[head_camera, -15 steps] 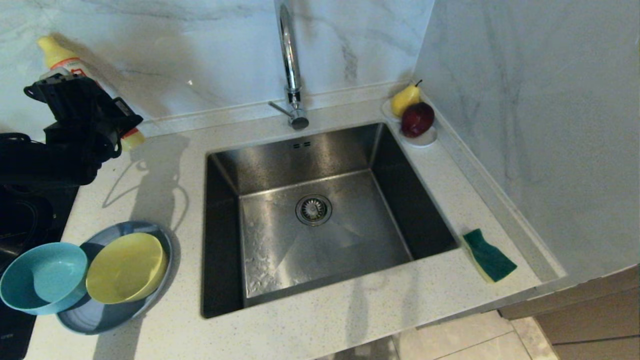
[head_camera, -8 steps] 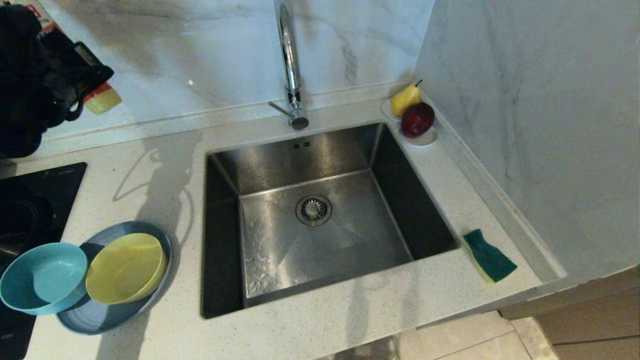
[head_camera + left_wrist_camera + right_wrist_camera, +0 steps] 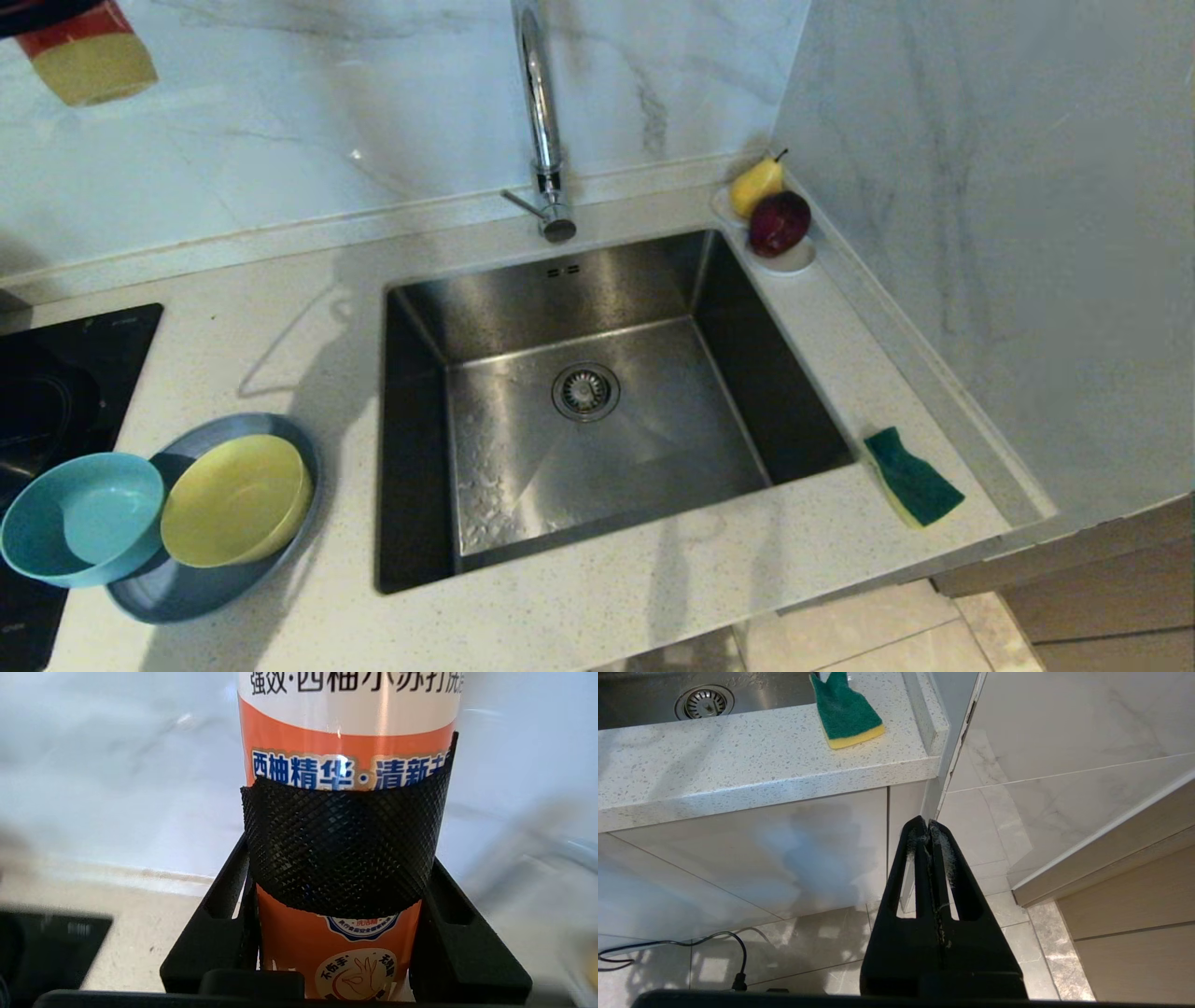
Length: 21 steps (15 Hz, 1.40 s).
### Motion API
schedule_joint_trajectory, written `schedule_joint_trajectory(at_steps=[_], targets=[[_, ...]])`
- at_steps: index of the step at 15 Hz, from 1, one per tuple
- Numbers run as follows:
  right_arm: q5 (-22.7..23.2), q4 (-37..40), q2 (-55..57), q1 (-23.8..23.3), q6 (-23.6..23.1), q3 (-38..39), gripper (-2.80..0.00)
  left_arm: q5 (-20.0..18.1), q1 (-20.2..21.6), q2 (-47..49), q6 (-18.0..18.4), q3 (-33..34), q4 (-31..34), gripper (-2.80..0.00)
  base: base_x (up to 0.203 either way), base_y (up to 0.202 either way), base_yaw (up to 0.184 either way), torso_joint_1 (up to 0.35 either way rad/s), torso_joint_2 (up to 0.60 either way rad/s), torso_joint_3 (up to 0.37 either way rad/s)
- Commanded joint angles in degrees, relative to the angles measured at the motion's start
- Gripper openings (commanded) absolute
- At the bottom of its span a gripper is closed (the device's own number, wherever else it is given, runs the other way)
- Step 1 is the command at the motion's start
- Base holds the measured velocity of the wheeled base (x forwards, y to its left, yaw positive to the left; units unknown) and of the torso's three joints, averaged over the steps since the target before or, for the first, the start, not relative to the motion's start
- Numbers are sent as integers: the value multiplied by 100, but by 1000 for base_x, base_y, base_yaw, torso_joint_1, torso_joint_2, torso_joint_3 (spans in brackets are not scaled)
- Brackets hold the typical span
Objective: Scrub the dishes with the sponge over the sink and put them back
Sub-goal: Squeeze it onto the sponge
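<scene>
1. Nearest of all, the right gripper (image 3: 928,833) hangs in front of the counter, a little above the level of its top; its two fingers are pressed flat together with nothing between them.
2. On the counter's front left corner sits the grey-blue plate (image 3: 177,588). The yellow bowl (image 3: 233,501) rests on it, and the teal bowl (image 3: 79,518) leans on the plate's left rim, overhanging the black hob (image 3: 47,373).
3. On the counter to the right of the basin, near the side wall, lies the sponge (image 3: 913,476), green scouring side up with its yellow layer showing at the near edge.
4. The sink (image 3: 420,448) fills the middle of the counter, with the round drain strainer (image 3: 585,391) at its centre.
5. Behind the basin stands the chrome tap (image 3: 541,121); at the far right corner a white saucer (image 3: 794,259) holds a pear (image 3: 754,185) and a dark red apple (image 3: 779,222).
6. Farthest, high at the far left against the marble wall, the left gripper (image 3: 343,868) is clamped around an orange detergent bottle (image 3: 348,718), lifted clear of the counter; only the bottle's bottom end shows in the head view.
</scene>
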Motion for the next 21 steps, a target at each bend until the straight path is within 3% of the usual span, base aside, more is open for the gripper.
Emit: schedule_joint_trajectory(at_steps=[1, 5, 8, 11, 13, 21], targets=[[2, -1, -6, 2, -4, 1, -280, -92, -671, -957, 528, 425, 90, -280, 0, 0, 0, 0, 0, 0], [2, -1, -6, 2, -4, 1, -280, -522, -1769, -1884, 1483, 1196, 751, -280, 0, 0, 0, 0, 0, 0], [2, -1, -6, 2, -4, 1, -280, -851, -1969, -1938, 2018, 1210, 942, -280, 0, 0, 0, 0, 0, 0], [2, -1, -6, 2, -4, 1, -280, -1184, -2028, -1758, 2087, 1201, 940, -280, 0, 0, 0, 0, 0, 0], [2, -1, -6, 2, -4, 1, -280, -1211, -2407, -1394, 2101, 1073, 900, -280, 0, 0, 0, 0, 0, 0], [2, -1, -6, 2, -4, 1, -280, -1062, -3661, 754, 2173, -914, 873, -280, 0, 0, 0, 0, 0, 0]])
